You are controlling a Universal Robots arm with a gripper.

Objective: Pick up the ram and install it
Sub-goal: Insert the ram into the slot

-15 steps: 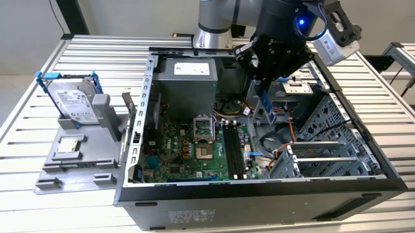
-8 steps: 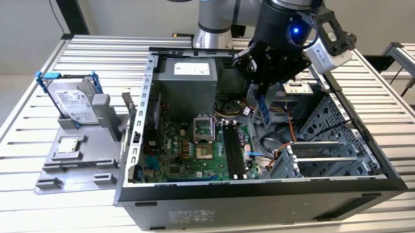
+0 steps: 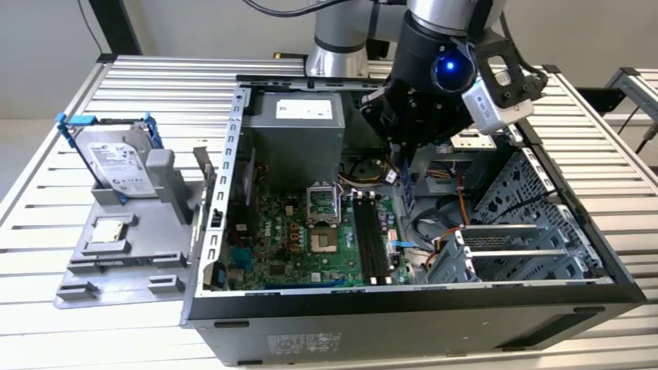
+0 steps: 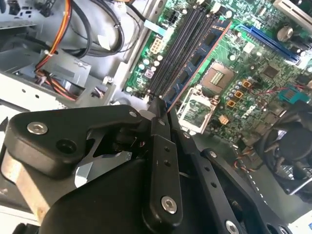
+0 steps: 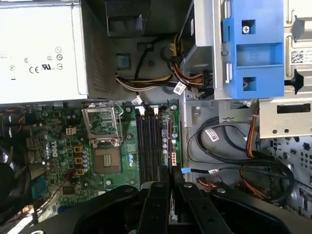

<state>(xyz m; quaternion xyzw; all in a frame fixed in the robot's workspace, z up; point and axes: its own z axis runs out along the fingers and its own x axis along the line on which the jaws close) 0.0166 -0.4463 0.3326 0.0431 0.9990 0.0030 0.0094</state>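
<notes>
My gripper (image 3: 404, 150) is inside the open computer case, shut on the ram (image 3: 407, 185). The ram is a thin dark blue board hanging on edge below the fingers. In the second wrist view it (image 4: 200, 61) runs from the black fingertips (image 4: 160, 109) out alongside the long black memory slots (image 4: 180, 48). In the first wrist view it shows edge-on (image 5: 169, 146), just right of the slots (image 5: 148, 146), with my gripper (image 5: 168, 184) behind it. In the exterior view the slots (image 3: 370, 235) lie a little below the ram, towards that view's left. I cannot tell whether the ram touches a slot.
The CPU socket (image 3: 322, 223) lies beside the slots, and the grey power supply (image 3: 298, 116) is at the case's back. A metal drive cage (image 3: 525, 223) and loose cables (image 5: 243, 161) crowd the exterior view's right. Outside the case a silver hard drive in a blue frame (image 3: 113, 158) stands on a grey fixture (image 3: 123, 262).
</notes>
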